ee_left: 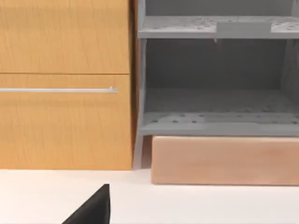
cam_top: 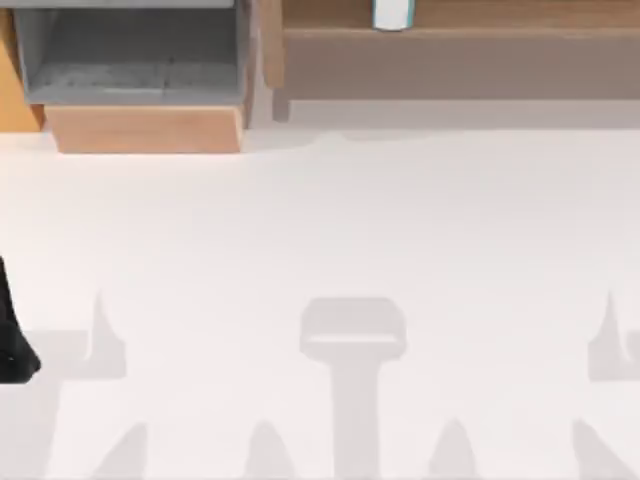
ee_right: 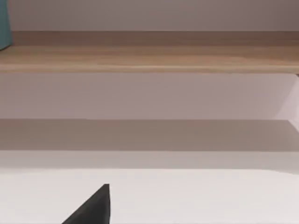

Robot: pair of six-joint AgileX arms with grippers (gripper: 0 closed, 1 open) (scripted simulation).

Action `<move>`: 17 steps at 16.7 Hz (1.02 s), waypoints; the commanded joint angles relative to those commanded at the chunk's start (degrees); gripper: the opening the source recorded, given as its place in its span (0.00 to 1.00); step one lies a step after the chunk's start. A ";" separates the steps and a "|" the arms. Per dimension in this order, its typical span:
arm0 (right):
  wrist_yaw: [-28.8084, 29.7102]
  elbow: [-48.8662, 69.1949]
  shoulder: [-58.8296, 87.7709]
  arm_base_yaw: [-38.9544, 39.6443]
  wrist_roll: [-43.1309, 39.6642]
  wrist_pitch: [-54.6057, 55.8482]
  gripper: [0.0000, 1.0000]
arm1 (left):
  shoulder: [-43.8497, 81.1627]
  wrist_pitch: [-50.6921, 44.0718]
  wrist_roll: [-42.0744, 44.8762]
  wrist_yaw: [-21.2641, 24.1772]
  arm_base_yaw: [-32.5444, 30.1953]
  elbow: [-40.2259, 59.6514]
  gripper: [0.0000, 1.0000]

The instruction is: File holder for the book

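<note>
Three pieces of furniture line the far edge of the tabletop [cam_top: 320,240]. At the far-left corner stands the file holder [cam_top: 140,70], grey-walled with a light tan wooden front. A long brown wooden shelf [cam_top: 460,60] runs from beside it to the far-right corner. The book [cam_top: 393,14] stands on that shelf, teal and white, well apart from the file holder.

From above, part of the left arm [cam_top: 12,340] appears as a dark shape at the tabletop's left edge. The left wrist view faces the file holder [ee_left: 215,93] and shows its grey compartments above the tan front, with an orange wooden cabinet [ee_left: 65,84] bearing a thin metal handle just beside it. The right wrist view faces the shelf [ee_right: 149,51], with a sliver of the book's teal cover [ee_right: 4,23] at the picture's border.

Whether either gripper's fingers are spread or closed, I cannot tell.
</note>
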 joint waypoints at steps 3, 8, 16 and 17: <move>0.00 0.00 0.00 0.00 0.00 0.00 1.00 | 0.49 0.18 0.01 -0.22 -0.22 0.34 1.00; 0.00 0.00 0.00 0.00 0.00 0.00 1.00 | 10.83 3.84 0.25 -4.48 -4.66 7.55 1.00; 0.00 0.00 0.00 0.00 0.00 0.00 1.00 | 47.92 15.61 0.82 -17.78 -19.72 34.03 1.00; 0.00 0.00 0.00 0.00 0.00 0.00 1.00 | 53.54 17.23 0.86 -19.60 -21.83 38.12 1.00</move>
